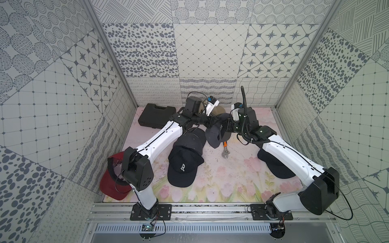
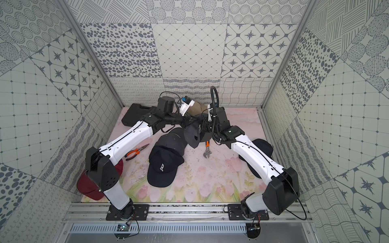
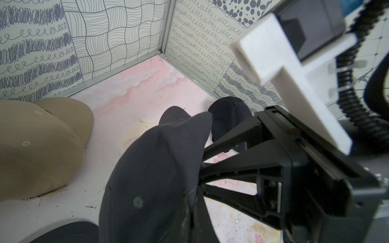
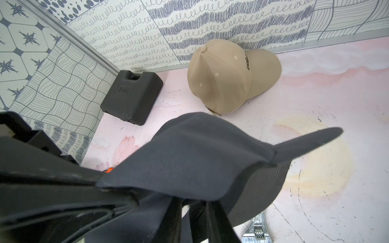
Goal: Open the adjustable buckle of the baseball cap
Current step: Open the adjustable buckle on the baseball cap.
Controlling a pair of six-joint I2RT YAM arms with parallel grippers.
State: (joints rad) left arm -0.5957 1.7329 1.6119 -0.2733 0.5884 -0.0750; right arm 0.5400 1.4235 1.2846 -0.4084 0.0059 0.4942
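Note:
A dark grey baseball cap (image 1: 213, 136) (image 2: 192, 135) hangs above the mat at the back centre, held between both arms. In the left wrist view the left gripper (image 3: 193, 212) is shut on the edge of the cap's crown (image 3: 155, 168). The right gripper (image 4: 194, 216) comes in from the opposite side, under the cap (image 4: 200, 160). Its two black fingers (image 4: 216, 218) stand close together with a dark strap of the cap between them. In both top views the grippers (image 1: 210, 125) (image 1: 223, 128) meet at the cap. The buckle itself is hidden by cloth and fingers.
A tan cap (image 4: 229, 77) (image 3: 42, 147) and a black tool case (image 1: 155, 115) lie at the back. On the mat lie a black cap with a white letter (image 1: 183, 168), another dark cap (image 1: 192, 137), a red cap (image 1: 111, 185), a black cap (image 1: 277, 168), a wrench (image 1: 224, 152) and pliers (image 2: 136, 152).

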